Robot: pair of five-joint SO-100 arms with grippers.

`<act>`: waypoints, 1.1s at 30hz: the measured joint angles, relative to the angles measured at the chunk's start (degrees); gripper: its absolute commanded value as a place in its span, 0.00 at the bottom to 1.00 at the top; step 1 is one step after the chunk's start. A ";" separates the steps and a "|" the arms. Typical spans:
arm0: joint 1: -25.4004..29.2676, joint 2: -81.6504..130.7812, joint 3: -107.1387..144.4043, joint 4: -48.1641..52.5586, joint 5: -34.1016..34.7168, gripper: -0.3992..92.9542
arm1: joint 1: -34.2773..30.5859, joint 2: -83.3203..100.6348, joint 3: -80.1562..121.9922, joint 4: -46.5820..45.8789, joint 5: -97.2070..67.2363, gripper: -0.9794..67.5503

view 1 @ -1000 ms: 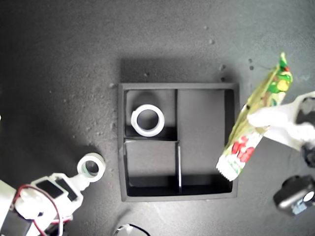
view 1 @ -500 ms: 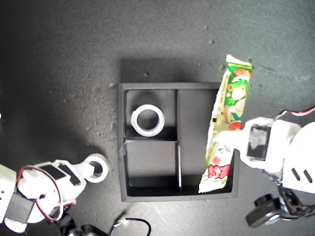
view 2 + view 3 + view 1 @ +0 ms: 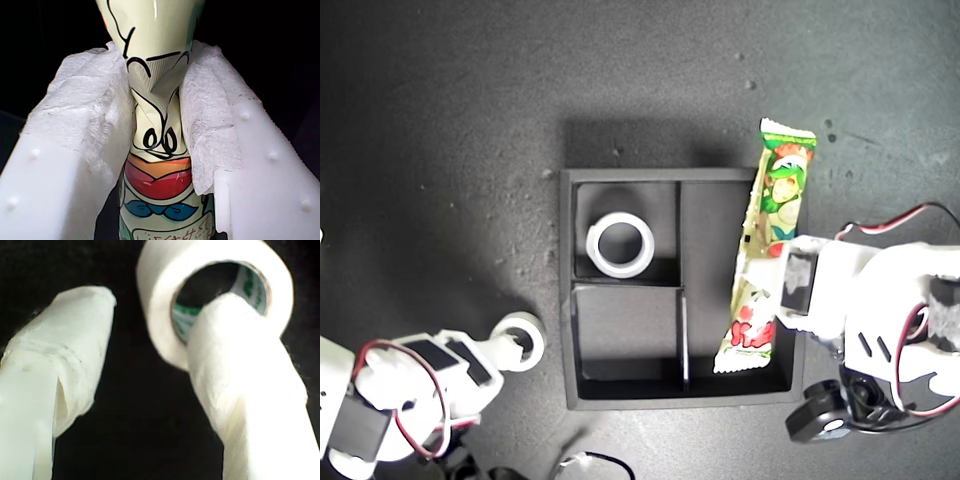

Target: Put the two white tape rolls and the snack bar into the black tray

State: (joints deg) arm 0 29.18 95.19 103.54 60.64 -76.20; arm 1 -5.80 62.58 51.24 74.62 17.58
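The black tray (image 3: 566,300) lies in the middle of the exterior view. The wider white tape roll (image 3: 592,245) rests flat in its upper small section. My first gripper (image 3: 772,288) (image 3: 156,100), reaching in from the exterior view's right, is shut on the snack bar (image 3: 767,215) (image 3: 156,165). The bar lies along the long section, with its upper end past the tray's far wall. The smaller white tape roll (image 3: 517,321) (image 3: 150,290) sits on the table off the tray's lower left corner in the exterior view. One finger (image 3: 235,370) of my open second gripper (image 3: 505,348) (image 3: 157,305) is through its hole.
A black cable (image 3: 585,462) loops at the exterior view's bottom edge below the tray. A black motor knob (image 3: 818,420) of the first arm sits off the tray's lower right corner in that view. The tabletop is dark grey with pale specks.
My first gripper carried the snack bar leftward in the exterior view and turned it to lie along the tray's long section. The second arm and small roll shifted slightly downward.
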 measured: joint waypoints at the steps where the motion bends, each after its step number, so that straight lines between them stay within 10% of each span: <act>1: 0.00 -0.44 -0.18 0.00 0.18 0.13 | 0.00 0.00 0.00 0.00 0.00 0.01; 19: -3.16 -12.83 -2.55 -1.76 -0.53 0.00 | 0.88 -1.49 -0.62 -3.08 0.00 0.02; 24: -5.63 -7.12 -7.82 8.17 2.46 0.00 | 0.70 -1.85 3.52 -6.50 1.23 0.42; 29: -9.84 -6.06 -28.13 22.76 12.39 0.01 | 0.62 -2.02 1.05 -1.58 2.72 0.41; 33: -9.67 -21.71 -57.66 34.63 18.28 0.01 | 0.00 -2.11 -9.49 7.38 5.62 0.09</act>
State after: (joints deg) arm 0 19.51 73.48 45.88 95.27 -57.92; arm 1 -5.80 60.47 41.75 82.00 23.20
